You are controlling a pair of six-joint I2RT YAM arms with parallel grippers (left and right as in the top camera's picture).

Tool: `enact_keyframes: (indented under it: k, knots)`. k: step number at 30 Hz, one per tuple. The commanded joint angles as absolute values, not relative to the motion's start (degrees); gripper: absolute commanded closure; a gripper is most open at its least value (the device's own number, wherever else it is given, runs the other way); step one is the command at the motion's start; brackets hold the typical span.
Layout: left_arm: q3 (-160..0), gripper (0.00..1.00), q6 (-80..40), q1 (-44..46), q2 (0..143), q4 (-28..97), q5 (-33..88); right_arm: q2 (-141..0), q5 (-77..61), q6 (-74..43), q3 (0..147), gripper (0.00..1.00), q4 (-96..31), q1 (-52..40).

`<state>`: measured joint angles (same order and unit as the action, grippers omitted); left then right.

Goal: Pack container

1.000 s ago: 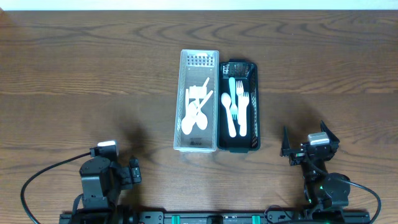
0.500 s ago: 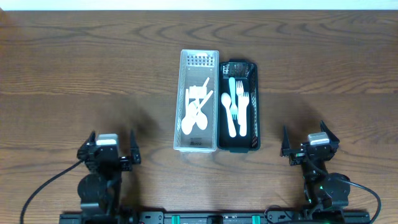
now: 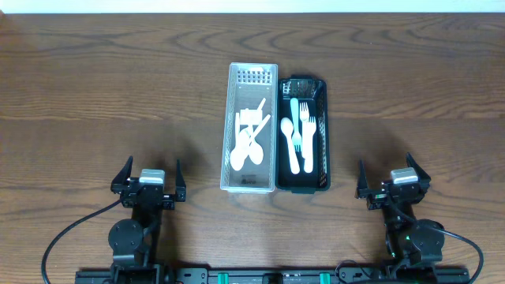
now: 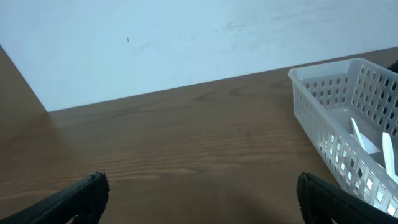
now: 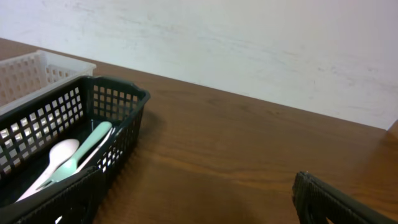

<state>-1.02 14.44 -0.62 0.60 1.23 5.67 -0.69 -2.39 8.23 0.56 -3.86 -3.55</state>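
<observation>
L claw [image 3: 150, 169] & R claw [image 3: 388, 175] hung released, empty, at desk [image 3: 95, 95] edge. White basket [image 3: 251, 83] & black basket [image 3: 322, 118] sat mid-desk, cutlery [image 3: 249, 142] in both. Prob. between picks; next move: reach into white basket.

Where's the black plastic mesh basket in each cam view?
Overhead: black plastic mesh basket at centre, right of the white plastic mesh basket.
Left wrist: not clearly in it; at most a dark sliver at the right edge.
Right wrist: lower left, pale cutlery inside.
Shared landmark: the white plastic mesh basket, in all three.
</observation>
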Motion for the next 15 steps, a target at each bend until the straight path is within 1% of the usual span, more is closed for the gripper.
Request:
enact_keyframes:
  k: [1, 7, 15]
  knots:
    - [-0.2, 0.02, 14.3, -0.3, 0.1, 3.5, 7.8, -0.3, -2.9, 9.1, 0.3, 0.01, -3.9, -3.0]
    - [-0.2, 0.02, 11.7, 1.0, 0.1, 3.4, 8.0, -0.3, -2.9, 9.1, 0.3, 0.01, -3.9, -3.0]
    - [-0.2, 0.02, 11.7, 1.1, 0.4, 3.4, 8.0, -0.3, -2.9, 9.1, 0.3, 0.01, -3.9, -3.0]
